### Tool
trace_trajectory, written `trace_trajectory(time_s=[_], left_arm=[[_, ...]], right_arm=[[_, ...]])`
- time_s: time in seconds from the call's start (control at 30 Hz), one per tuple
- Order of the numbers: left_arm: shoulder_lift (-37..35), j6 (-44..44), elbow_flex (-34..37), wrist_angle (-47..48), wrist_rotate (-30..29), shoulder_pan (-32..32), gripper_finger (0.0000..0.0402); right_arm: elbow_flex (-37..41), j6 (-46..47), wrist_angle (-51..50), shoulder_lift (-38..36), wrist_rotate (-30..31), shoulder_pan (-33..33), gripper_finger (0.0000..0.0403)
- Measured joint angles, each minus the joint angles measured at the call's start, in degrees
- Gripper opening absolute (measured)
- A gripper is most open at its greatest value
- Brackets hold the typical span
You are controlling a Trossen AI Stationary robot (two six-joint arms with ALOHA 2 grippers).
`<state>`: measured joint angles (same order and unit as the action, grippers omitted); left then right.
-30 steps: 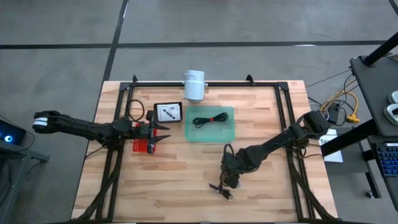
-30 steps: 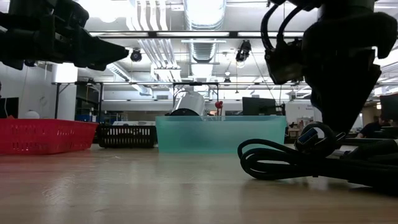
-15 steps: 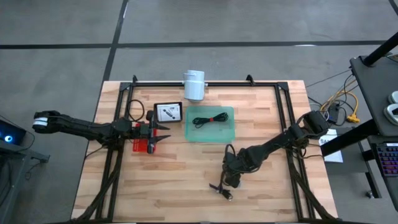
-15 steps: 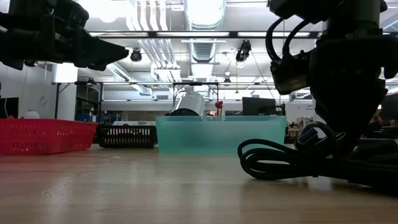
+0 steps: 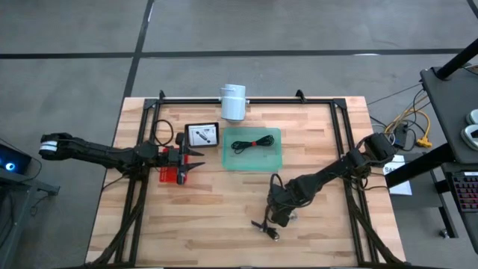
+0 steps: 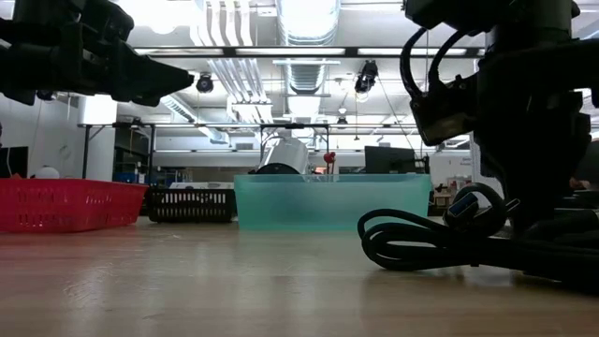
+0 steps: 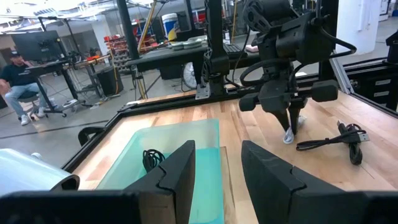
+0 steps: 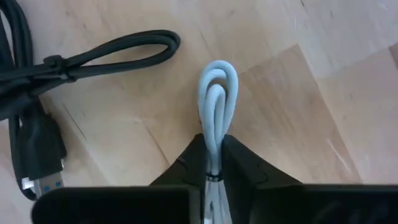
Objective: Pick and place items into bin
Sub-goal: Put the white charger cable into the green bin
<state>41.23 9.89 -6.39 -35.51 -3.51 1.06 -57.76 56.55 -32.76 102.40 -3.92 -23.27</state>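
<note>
My right gripper (image 5: pixel 278 218) points down at the near middle of the table, shut on a small white coiled cable (image 8: pixel 217 87). A black cable (image 8: pixel 43 93) with a USB plug lies loose on the wood beside it, toward the near edge (image 5: pixel 267 228). The teal bin (image 5: pixel 252 148) stands at the table's middle, with a tied black cable (image 5: pixel 252 143) lying on its floor. My left gripper (image 5: pixel 196 158) hangs level and open to the left of the bin, holding nothing. My right gripper pinches the white cable's bundled loops (image 8: pixel 214 134) between its two fingers, several strands together. The fingers come from above, steeply down, and lie along the bundle. The looped end (image 8: pixel 217 71) sticks out past the fingertips toward the wood; whether it is clear of the table, I cannot tell.
A white printed card (image 5: pixel 202 134) lies left of the bin. A red basket (image 5: pixel 172 175) sits under my left gripper. A white cylinder (image 5: pixel 233 101) stands at the far edge. Black frame rails (image 5: pixel 345 142) run along the table's sides.
My right gripper's fingers have shut on the white cable, with the arm staying nearly in place above the cables.
</note>
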Motion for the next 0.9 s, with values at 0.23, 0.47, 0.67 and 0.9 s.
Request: trace_trajectory(time_s=[0.23, 0.47, 0.67, 0.9], left_arm=[[0.0, 0.0, 0.0, -0.01, 0.01, 0.0, 0.0115], [0.0, 0.0, 0.0, 0.0, 0.0, 0.0, 0.0115], [0.0, 0.0, 0.0, -0.02, 0.0, -0.01, 0.0115], [0.0, 0.0, 0.0, -0.01, 0.01, -0.02, 0.0115]], right_arm=[[-4.03, -5.94, -6.24, 0.0, 2.85, 1.36, 0.002], [-12.88, -18.44, -17.31, 0.01, 12.5, 6.2, 0.0019], [-21.27, -35.16, -19.45, 0.01, 18.12, 12.48, 0.0018], [-24.43, -31.9, -19.46, 0.0, 19.26, 24.21, 0.0018]])
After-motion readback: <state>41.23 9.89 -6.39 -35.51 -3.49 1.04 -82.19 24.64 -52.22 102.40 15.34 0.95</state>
